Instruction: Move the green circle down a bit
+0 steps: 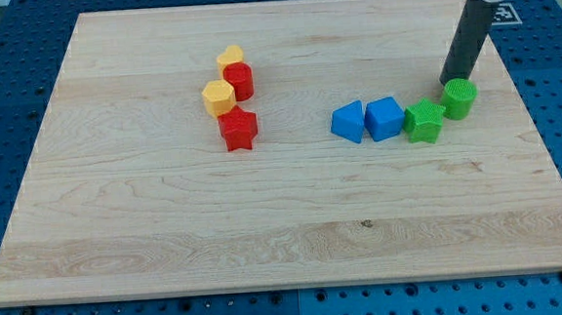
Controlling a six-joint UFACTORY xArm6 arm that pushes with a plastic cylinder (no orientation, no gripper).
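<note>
The green circle (460, 98) is a round green block at the view's right, on the wooden board (285, 226). My tip (450, 79) is just above it, at its upper left edge, touching or nearly touching it. The dark rod rises from there to the view's top right. A green star (423, 121) sits against the circle's lower left side.
A blue cube (385, 118) and a blue triangle (348, 122) lie in a row left of the green star. At the view's centre left is a cluster: a yellow block (230, 56), a red cylinder (239, 81), a yellow hexagon (219, 98), a red star (238, 129).
</note>
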